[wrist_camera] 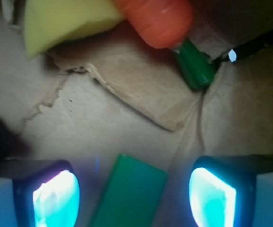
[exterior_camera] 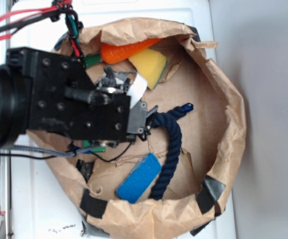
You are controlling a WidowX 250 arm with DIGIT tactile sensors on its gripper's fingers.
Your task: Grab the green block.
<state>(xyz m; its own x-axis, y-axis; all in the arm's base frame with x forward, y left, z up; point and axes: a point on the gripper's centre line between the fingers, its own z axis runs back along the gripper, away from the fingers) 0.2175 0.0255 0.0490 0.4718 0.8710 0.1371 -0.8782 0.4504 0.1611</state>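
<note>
From the wrist view I find the gripper (wrist_camera: 134, 198) spread wide, its two glowing pads (wrist_camera: 56, 198) at the lower corners with nothing between them pressed. The green block (wrist_camera: 129, 194) lies flat on the brown paper (wrist_camera: 127, 118) in the gap between the pads, closer to the left one in this view; its lower end is cut off by the frame edge, and I cannot tell whether either pad touches it. In the exterior view the arm (exterior_camera: 59, 99) covers nearly all of the block; only a green sliver (exterior_camera: 95, 146) shows beneath the black housing. The carrot (wrist_camera: 157, 21) and yellow sponge (wrist_camera: 61, 23) are cropped at the top of the wrist view. The blue block (exterior_camera: 139, 178) and dark rope (exterior_camera: 171, 144) lie close together in the paper bag (exterior_camera: 223, 149).
</note>
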